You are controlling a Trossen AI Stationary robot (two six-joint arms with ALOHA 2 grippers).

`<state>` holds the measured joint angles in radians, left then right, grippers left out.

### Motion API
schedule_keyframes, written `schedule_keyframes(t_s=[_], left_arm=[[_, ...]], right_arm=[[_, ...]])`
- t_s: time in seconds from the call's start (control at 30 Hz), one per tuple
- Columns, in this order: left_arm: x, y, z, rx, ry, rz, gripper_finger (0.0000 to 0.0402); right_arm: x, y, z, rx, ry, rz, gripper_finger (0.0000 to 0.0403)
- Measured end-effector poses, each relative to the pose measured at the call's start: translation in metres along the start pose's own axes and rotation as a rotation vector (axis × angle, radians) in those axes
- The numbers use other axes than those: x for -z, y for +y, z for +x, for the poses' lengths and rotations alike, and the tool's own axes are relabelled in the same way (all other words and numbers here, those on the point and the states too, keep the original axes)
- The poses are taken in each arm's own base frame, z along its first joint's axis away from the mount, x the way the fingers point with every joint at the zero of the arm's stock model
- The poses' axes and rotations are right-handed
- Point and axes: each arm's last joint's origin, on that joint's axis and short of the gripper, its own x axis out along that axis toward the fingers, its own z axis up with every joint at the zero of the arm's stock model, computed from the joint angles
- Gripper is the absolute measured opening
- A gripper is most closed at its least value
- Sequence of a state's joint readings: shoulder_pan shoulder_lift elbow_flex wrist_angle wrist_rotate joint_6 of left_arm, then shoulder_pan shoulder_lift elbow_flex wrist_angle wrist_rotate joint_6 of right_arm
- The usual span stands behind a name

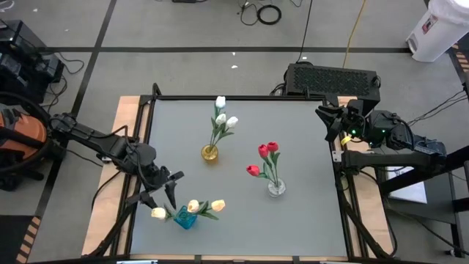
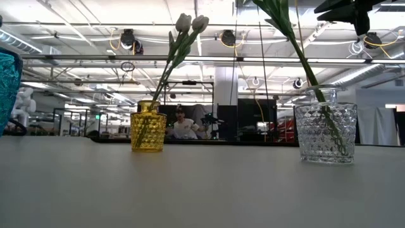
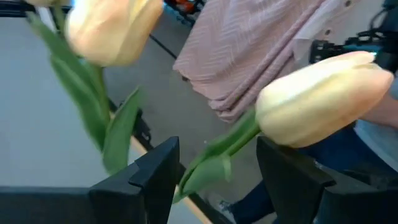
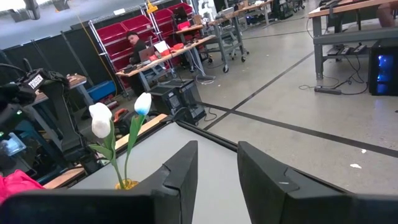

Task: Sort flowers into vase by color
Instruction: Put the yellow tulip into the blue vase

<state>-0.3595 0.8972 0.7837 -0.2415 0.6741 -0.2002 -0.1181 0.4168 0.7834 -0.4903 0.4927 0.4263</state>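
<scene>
Three vases stand on the grey table [image 1: 308, 227]. A yellow vase [image 1: 209, 152] holds white tulips [image 1: 223, 119]. A clear vase [image 1: 276, 188] holds red tulips [image 1: 265, 154]. A blue vase [image 1: 185, 218] near the front left holds pale yellow tulips [image 1: 205, 207]. My left gripper [image 1: 167, 196] hovers open just left of the blue vase. One pale yellow tulip's green stem [image 3: 214, 155] passes between its fingers, and its head [image 3: 323, 99] lies beyond them. My right gripper [image 1: 330, 121] waits open and holds nothing at the table's far right corner.
A pink cloth hangs beyond the table's edge in the left wrist view. A dark box [image 1: 331, 77] sits behind the far edge. Bare table lies between the vases and along the near right.
</scene>
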Motion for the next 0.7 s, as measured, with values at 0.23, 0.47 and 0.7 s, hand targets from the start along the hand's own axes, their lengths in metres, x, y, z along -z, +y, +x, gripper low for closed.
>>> schedule_keyframes(t_s=[0.23, 0.47, 0.7], left_arm=[[0.001, -0.006, -0.01, -0.074, -0.02, 0.008, 0.022], [0.005, -0.013, -0.022, -0.137, -0.02, 0.001, 0.022], [0.009, -0.02, -0.035, -0.207, -0.037, 0.0, 0.022]], right_arm=[[0.0, 0.0, 0.0, 0.0, 0.0, 0.0, 0.0105], [0.0, 0.0, 0.0, 0.0, 0.0, 0.0, 0.0105], [0.0, 0.0, 0.0, 0.0, 0.0, 0.0, 0.0105]])
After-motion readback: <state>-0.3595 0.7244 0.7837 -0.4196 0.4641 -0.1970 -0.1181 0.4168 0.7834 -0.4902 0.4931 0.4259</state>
